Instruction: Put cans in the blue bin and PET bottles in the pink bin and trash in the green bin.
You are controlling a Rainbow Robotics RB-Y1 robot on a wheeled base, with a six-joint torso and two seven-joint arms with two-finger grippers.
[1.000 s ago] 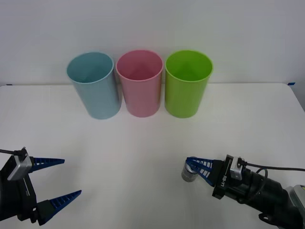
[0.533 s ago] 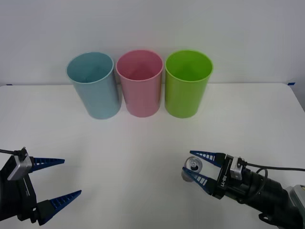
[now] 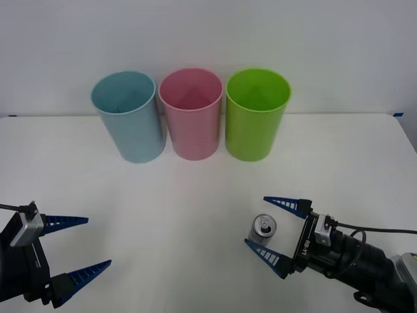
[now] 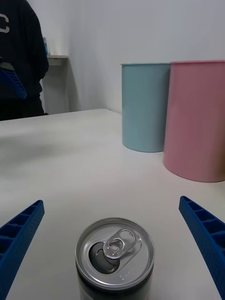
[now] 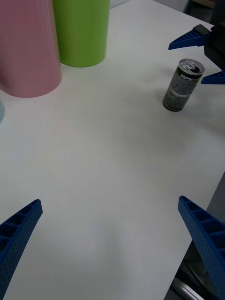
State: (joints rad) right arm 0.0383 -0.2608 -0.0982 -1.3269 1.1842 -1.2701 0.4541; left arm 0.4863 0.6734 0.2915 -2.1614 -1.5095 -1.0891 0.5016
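A small grey drink can [image 3: 263, 229] with a silver pull-tab top stands upright on the white table at the front right. My right gripper [image 3: 255, 220] is open, with one blue finger on each side of the can and neither touching it. The right wrist view shows the can [image 4: 115, 260] between the spread fingers of the right gripper [image 4: 111, 201]. At the front left, my left gripper [image 3: 98, 242] hangs open and holds nothing. The blue bin [image 3: 129, 117], pink bin [image 3: 191, 114] and green bin [image 3: 256, 114] stand in a row at the back. No PET bottle or trash is in view.
The white table [image 3: 195, 195] runs back to a pale wall just behind the bins. A bit of blue tape [image 3: 398, 115] marks its far right corner. In the left wrist view the can [image 5: 182, 85] stands beyond the open left gripper [image 5: 109, 201].
My right gripper was shut on the can one second ago. It has opened wide, and the can now stands free on the table. The left arm has not moved.
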